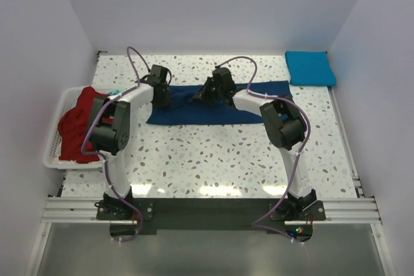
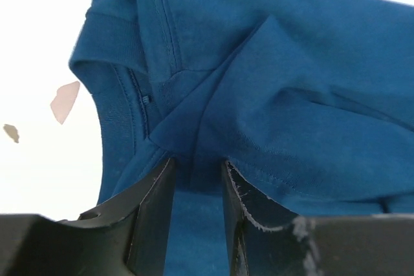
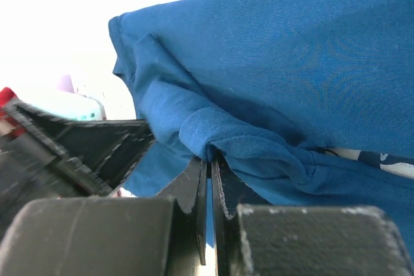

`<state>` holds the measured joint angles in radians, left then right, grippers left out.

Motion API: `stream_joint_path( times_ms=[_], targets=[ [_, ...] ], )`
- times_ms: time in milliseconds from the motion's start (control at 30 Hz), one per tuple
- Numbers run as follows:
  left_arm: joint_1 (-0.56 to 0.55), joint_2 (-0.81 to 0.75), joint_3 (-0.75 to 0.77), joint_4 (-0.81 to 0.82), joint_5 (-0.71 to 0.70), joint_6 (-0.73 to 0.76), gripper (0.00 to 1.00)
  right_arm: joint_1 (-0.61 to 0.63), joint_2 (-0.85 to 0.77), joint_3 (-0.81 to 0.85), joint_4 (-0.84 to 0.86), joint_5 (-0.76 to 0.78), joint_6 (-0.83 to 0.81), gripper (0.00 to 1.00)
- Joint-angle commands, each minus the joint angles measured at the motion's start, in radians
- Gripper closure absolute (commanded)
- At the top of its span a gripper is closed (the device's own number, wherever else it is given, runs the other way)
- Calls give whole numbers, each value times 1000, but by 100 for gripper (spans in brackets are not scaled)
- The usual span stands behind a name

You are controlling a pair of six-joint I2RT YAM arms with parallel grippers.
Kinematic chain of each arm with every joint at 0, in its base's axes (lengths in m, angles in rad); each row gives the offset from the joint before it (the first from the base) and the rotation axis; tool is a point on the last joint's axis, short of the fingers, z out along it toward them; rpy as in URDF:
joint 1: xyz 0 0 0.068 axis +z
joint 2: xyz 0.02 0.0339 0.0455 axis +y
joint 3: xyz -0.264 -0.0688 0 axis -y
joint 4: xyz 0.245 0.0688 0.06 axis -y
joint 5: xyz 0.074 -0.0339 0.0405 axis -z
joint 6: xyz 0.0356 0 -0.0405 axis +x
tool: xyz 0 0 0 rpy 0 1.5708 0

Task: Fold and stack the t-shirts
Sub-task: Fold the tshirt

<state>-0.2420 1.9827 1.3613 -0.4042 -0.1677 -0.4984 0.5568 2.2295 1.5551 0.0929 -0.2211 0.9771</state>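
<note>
Right hand (image 3: pixel 208 159) is pinched tight on a bunched fold at the navy t-shirt's (image 1: pixel 194 113) 12 o'clock edge. Left hand (image 2: pixel 197 166) stands narrow at its 10 o'clock corner, cloth between the fingers; whether it clamps, I cannot tell. The navy t-shirt lies toward 12 o'clock on the counter (image 1: pixel 213 159).

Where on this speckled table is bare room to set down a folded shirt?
Free: the strip between the navy blue cloth t-shirt and the speckled table's near edge; the right side in front of the folded turquoise cloth t-shirt. Crowded: around the left gripper and right gripper.
</note>
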Motion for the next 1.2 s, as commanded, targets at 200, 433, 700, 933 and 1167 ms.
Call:
stream_joint_path(
  times_ms=[200, 433, 700, 933, 1167],
  targets=[
    [10, 51, 30, 28, -27, -8, 62, -11, -37, 85, -88, -112, -92, 100],
    [10, 64, 45, 10, -59, -5, 63, -37, -34, 137, -192, -185, -175, 100],
    [10, 73, 58, -11, -81, 0, 64, -97, -13, 141, -252, -244, -248, 94],
    [10, 73, 73, -25, -82, -3, 61, -109, 21, 152, -294, -236, -304, 81],
    [9, 4, 101, -36, -56, -11, 51, -115, -48, 181, -389, -100, -391, 59]
  ],
)
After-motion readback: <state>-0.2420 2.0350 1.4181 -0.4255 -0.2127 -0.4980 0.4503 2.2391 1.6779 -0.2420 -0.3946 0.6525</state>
